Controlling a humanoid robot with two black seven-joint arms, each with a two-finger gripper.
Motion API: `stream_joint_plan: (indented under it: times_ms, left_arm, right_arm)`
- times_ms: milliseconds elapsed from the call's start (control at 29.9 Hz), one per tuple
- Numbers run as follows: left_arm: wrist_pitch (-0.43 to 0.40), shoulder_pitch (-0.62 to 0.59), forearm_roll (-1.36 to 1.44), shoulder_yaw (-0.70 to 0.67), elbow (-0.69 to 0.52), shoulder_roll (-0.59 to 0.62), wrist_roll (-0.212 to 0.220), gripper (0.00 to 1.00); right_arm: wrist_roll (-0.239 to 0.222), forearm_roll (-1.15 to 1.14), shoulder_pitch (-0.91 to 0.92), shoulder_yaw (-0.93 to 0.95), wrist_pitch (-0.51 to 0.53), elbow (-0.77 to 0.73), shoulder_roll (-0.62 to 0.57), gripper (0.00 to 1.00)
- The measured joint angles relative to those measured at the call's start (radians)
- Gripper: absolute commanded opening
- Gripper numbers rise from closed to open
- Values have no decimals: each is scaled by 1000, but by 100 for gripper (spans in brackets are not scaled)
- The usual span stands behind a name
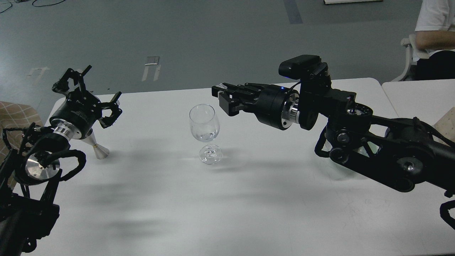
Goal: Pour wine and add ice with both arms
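Note:
A clear wine glass (204, 122) stands upright at the middle of the white table (249, 199). A little clear wine (207, 136) lies at the bottom of its bowl. My right gripper (221, 94) hovers just right of and above the glass's rim, its fingers together on a small glinting ice cube (221, 85). My left gripper (93, 91) is open and empty at the table's far left, above a silver cone-shaped jigger (96, 146). The ice bowl is almost wholly hidden behind my right arm (373, 142).
A seated person (433, 32) is at the far right, beyond the table. A second table (412, 94) adjoins on the right. A checked cloth (16, 113) lies off the left edge.

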Motion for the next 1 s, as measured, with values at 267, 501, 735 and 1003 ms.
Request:
stream_joint_plan:
  times_ms: [267, 501, 735, 1003]
  left_arm:
    - [-1, 7, 1, -6, 1, 3, 0, 98]
    - [1, 8, 1, -6, 1, -2, 0, 98]
    - [2, 9, 1, -4, 0, -5, 0, 98]
    - [2, 9, 1, -6, 0, -5, 0, 98]
  right_arm:
    - [0, -38, 40, -59, 0, -34, 35, 0]
    - [0, -79, 45, -63, 0, -43, 48, 0]
    - [1, -88, 46, -64, 0, -63, 63, 0]
    - [1, -91, 50, -76, 0, -91, 87, 0]
